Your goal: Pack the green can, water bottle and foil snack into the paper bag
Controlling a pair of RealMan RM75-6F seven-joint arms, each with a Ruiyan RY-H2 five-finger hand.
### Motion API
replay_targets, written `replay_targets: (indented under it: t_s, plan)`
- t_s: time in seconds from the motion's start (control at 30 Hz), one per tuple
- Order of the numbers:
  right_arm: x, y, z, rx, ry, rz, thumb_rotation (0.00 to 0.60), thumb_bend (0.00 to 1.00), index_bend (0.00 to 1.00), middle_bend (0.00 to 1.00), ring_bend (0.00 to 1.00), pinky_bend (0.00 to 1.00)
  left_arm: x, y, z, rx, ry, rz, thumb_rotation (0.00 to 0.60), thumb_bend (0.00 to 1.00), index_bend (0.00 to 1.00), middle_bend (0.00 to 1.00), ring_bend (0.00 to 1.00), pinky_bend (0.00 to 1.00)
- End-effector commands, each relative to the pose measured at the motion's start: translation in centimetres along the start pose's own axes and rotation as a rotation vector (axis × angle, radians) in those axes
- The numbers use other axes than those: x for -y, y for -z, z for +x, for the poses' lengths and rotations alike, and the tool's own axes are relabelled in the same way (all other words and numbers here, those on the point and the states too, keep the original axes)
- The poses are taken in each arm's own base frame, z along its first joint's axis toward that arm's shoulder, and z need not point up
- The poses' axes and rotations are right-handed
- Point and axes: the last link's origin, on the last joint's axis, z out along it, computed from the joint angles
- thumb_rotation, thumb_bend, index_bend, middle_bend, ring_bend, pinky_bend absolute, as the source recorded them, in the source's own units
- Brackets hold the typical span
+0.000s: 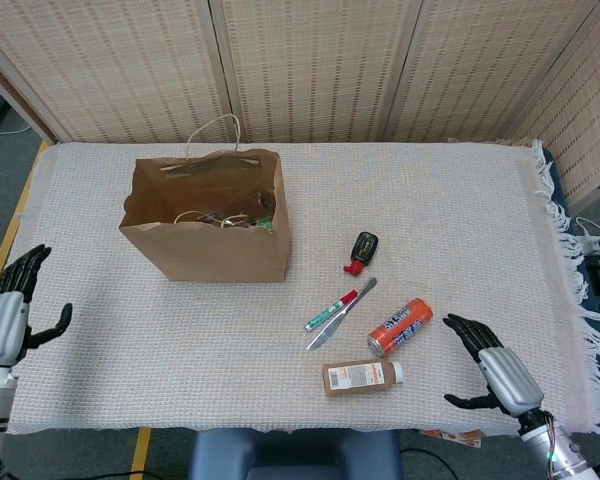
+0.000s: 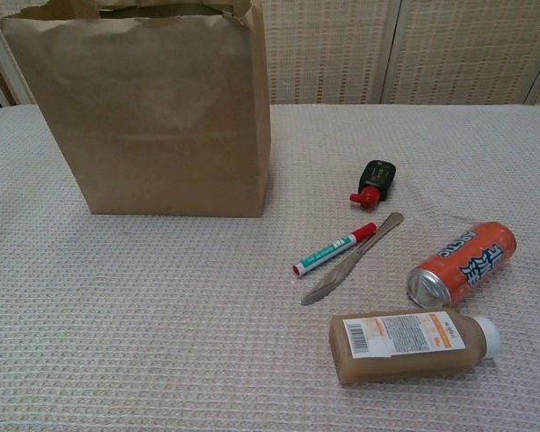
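A: Where'd the task stuff sit?
B: In the paper bag (image 1: 215, 240), upright at approx 10 o'clock on the bench (image 1: 460, 200). Foil snack (image 1: 218, 217) & green can (image 1: 265, 205) showed inside; water bottle not visible, can't tell.
A: Hands?
B: Left hand (image 1: 5, 315) at 8 o'clock, right hand (image 1: 500, 370) at 5, both spread, holding nothing, left one still moving clear, prob since packing looked done.
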Motion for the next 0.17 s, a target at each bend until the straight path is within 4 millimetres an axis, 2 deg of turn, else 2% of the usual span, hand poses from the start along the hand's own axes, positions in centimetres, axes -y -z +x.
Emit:
replay_targets:
  t_s: [0.03, 0.17]
  plan:
    - [-0.2, 0.0, -0.5, -0.011, 0.066, 0.003, 0.600, 0.00, 0.00, 0.00, 0.00, 0.00, 3.8, 4.3, -0.5, 0.005, -0.286, -0.007, 0.600, 0.39, 0.00, 0.00, 0.00, 0.02]
    - [-0.2, -0.1, -0.6, -0.015, 0.074, -0.007, 0.600, 0.00, 0.00, 0.00, 0.00, 0.00, 4.8, 5.7, -1.3, 0.031, -0.357, -0.025, 0.600, 0.39, 0.00, 0.00, 0.00, 0.02]
